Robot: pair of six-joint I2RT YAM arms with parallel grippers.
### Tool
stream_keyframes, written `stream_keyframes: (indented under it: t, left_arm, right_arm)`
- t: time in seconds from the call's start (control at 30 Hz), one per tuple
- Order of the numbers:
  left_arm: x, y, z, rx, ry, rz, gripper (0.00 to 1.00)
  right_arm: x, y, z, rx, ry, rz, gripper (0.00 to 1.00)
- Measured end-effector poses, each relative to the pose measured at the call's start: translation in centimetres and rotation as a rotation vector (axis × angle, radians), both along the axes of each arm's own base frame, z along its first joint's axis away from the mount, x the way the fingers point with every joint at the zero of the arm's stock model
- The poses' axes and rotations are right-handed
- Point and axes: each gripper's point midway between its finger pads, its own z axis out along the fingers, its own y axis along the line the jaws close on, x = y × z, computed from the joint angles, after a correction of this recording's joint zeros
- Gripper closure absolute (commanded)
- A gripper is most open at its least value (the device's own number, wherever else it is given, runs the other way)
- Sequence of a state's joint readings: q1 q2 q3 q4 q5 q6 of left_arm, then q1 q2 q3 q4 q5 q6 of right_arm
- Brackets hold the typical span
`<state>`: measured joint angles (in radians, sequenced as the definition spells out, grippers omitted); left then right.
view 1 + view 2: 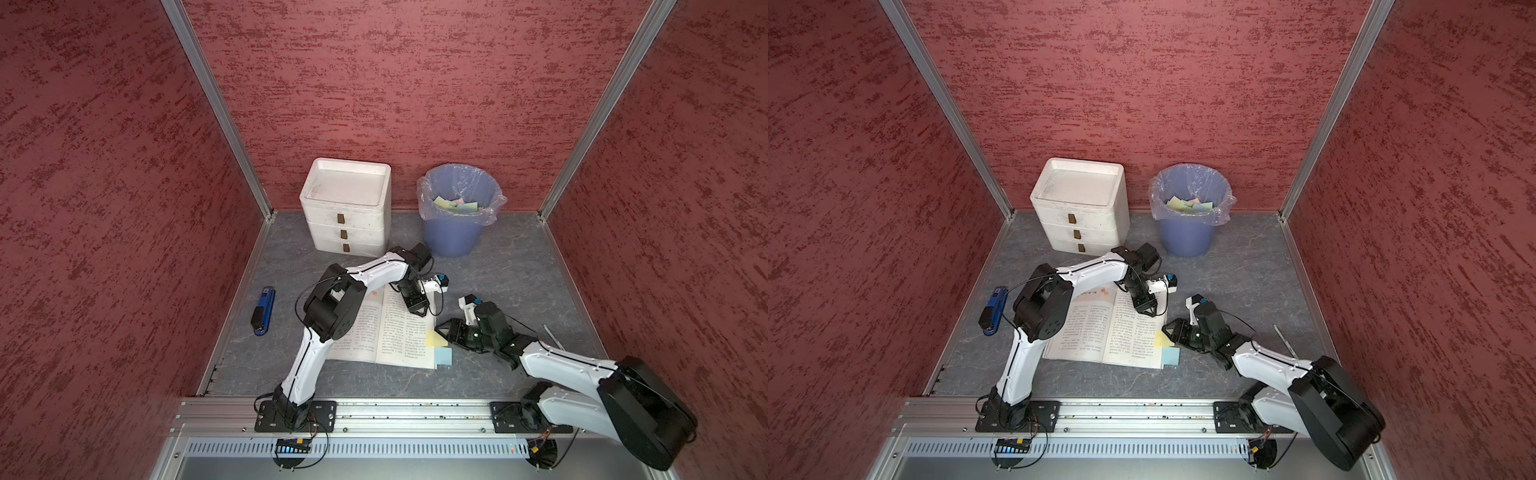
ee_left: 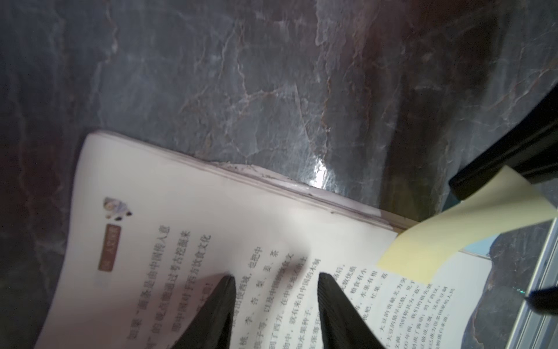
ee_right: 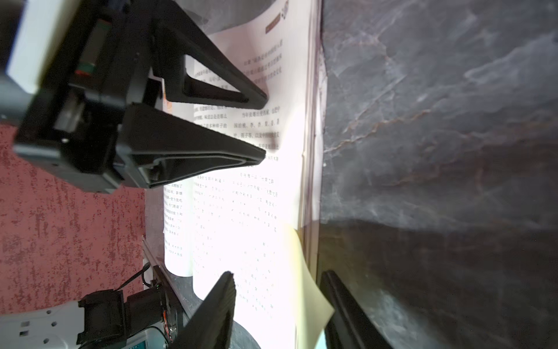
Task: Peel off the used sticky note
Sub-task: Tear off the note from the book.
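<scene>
Grey marbled tabletop boxed in by red textured walls. Near the left edge, lying flat, a blue-and-black stapler. Against the back edge, a white three-drawer plastic chest. In the middle, towards the front edge, an open white paperback book of printed text.

Planted near the book's back right corner, the left gripper, fingers parted, nothing between them, tips bearing down on the page as a hold-down. Stuck along the right margin of that same page, the pale yellow square sticky note, free end curled up off the sheet and jutting past the page edge. Just beside it, towards the front edge, a light blue square sticky note, flat.

Straddling the yellow note's lifted flap, the right gripper, fingers apart with a clear gap, not clamped. Contact between paper and one finger: hard to judge, close view too blurred. At the back edge, right of the chest, a blue plastic bin with clear liner, coloured notes already inside.

Step in hand, by the look of it: taking hold of the yellow flap, peel not yet begun. Next move: close fully on the flap, then draw it up and away from the glued strip, slowly, with the left tips pressed down to stop the page lifting or tearing.
</scene>
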<state>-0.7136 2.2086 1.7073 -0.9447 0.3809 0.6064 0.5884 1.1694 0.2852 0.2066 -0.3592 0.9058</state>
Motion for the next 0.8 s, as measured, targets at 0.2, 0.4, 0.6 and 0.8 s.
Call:
stream_keyframes:
  t: [0.2, 0.4, 0.6, 0.8]
  left_arm:
    - [-0.3, -0.3, -0.1, 0.01, -0.003, -0.01, 0.53]
    - [-0.3, -0.3, -0.2, 0.015, -0.005, -0.012, 0.53]
    - [-0.2, -0.3, -0.2, 0.018, -0.008, -0.012, 0.54]
    - [-0.2, -0.3, -0.3, 0.02, -0.011, -0.012, 0.56]
  right_arm:
    - [-0.3, -0.4, -0.7, -0.047, 0.018, 0.008, 0.66]
    - [-0.2, -0.7, -1.2, -0.086, 0.024, 0.016, 0.75]
    - [0.3, -0.8, -0.8, -0.125, 0.0, 0.024, 0.91]
    - [0.6, 0.3, 0.2, -0.163, -0.041, 0.067, 1.0]
